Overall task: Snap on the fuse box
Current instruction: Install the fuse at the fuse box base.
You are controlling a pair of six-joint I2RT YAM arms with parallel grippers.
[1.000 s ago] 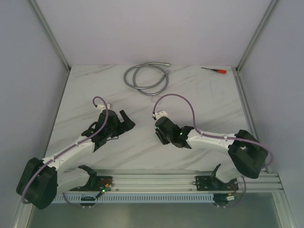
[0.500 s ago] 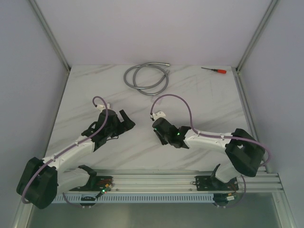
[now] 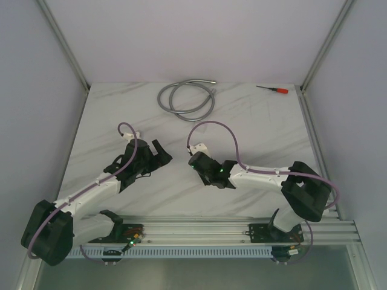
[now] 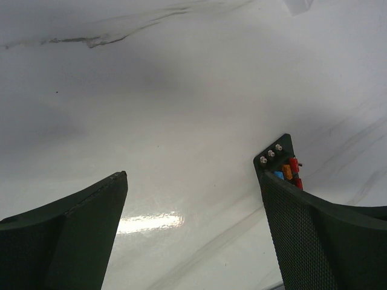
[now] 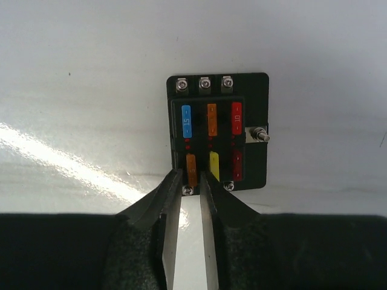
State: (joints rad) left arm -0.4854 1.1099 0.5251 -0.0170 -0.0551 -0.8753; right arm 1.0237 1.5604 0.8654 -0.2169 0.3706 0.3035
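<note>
Fuse box (image 5: 217, 134) lies on the tabletop (image 5: 91, 90); right tool (image 5: 191, 175), barely parted and empty, at its edge; left tool (image 4: 193, 175) wide open, empty

Black fuse box (image 5: 217, 140), white grey-veined table (image 3: 260, 127)

Right wrist view, fuse box (image 5: 217, 130), upper row of fuses. The blue fuse (image 5: 186, 121) on the left is marked "15". The red fuse (image 5: 237, 118) on the right is marked "10". The orange fuse (image 5: 211, 119) between them carries a marking too small to read.
</note>
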